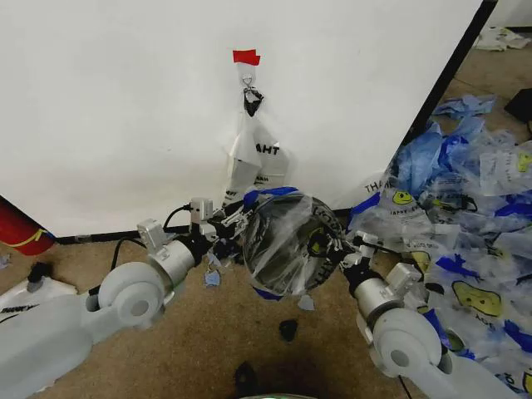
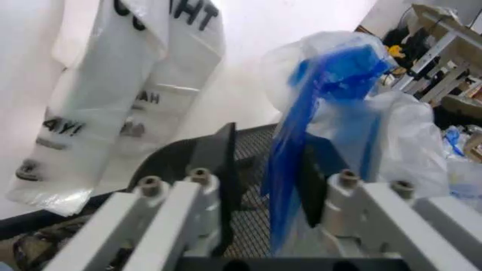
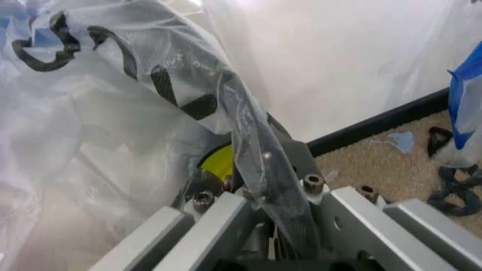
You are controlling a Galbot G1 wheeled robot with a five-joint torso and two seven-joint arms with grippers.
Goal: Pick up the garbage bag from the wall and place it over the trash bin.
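The black mesh trash bin stands on the carpet before the white wall. The clear garbage bag with blue handle strips is stretched over its mouth. My left gripper is at the bin's left rim. In the left wrist view it is open, with a blue handle strip hanging between its fingers above the mesh. My right gripper is at the bin's right rim. In the right wrist view it is shut on the bag's film, next to the yellow smiley.
A narrow clear bag hangs from a hook under the red tape. A heap of plastic bags covers the floor at right. A red cylinder stands at far left. Small dark scraps lie on the carpet.
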